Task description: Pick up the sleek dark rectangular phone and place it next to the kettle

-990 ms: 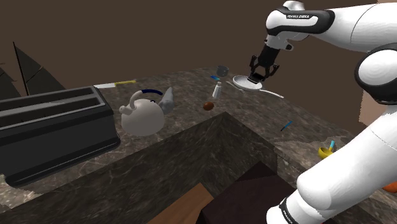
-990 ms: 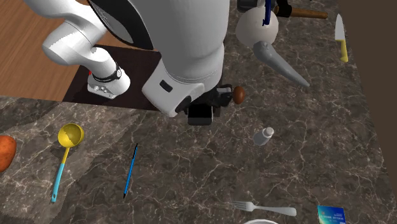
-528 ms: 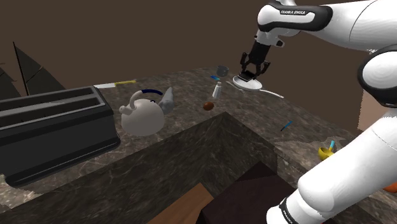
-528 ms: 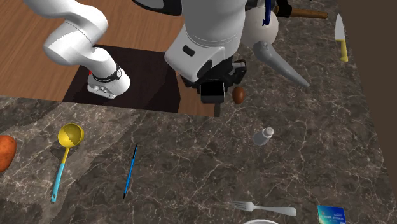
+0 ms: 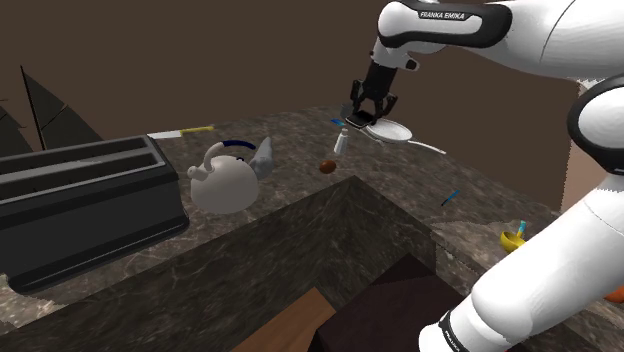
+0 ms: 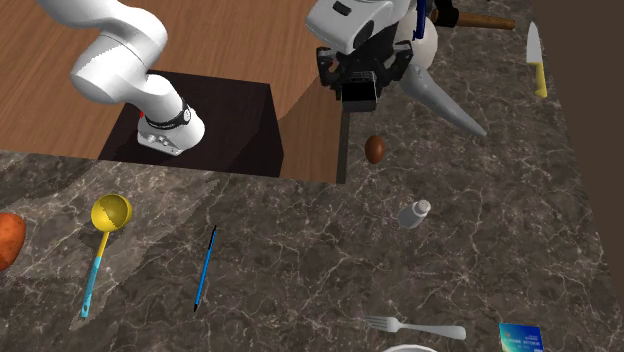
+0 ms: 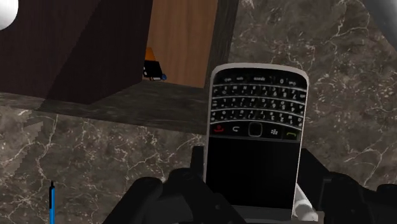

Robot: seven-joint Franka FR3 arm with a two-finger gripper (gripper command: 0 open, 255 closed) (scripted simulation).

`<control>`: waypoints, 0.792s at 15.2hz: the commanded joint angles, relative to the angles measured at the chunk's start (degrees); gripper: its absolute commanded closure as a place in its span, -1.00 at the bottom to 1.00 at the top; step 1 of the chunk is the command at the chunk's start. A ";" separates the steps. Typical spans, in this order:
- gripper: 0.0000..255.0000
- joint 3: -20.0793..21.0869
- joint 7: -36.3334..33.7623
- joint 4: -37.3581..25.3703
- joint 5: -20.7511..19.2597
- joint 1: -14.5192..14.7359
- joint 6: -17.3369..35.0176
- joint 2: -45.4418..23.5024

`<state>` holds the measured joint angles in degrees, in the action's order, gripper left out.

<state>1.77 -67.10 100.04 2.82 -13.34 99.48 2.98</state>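
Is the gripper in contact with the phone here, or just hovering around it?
Touching. The wrist view shows the phone clasped between the two black fingers of the gripper.

Toaster at the shoulder view's left on the worktop, kettle just right of it, shaker farther right. Phone sits in the end effector, above the worktop. Pen lies between scoop and shaker.

wall: plain brown | counter: dark marble | floor: wood | light: dim
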 commanded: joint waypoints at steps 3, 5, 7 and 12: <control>1.00 2.88 -5.63 -2.07 -0.26 2.62 0.13 -1.92; 1.00 4.24 -8.34 -3.53 -0.50 3.94 0.02 -3.16; 1.00 5.58 -11.06 -5.30 -0.83 5.27 -0.18 -4.64; 1.00 8.63 -17.79 -11.16 -2.14 8.85 -1.14 -9.39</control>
<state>9.70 -83.21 90.92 1.01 -5.33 99.14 -5.18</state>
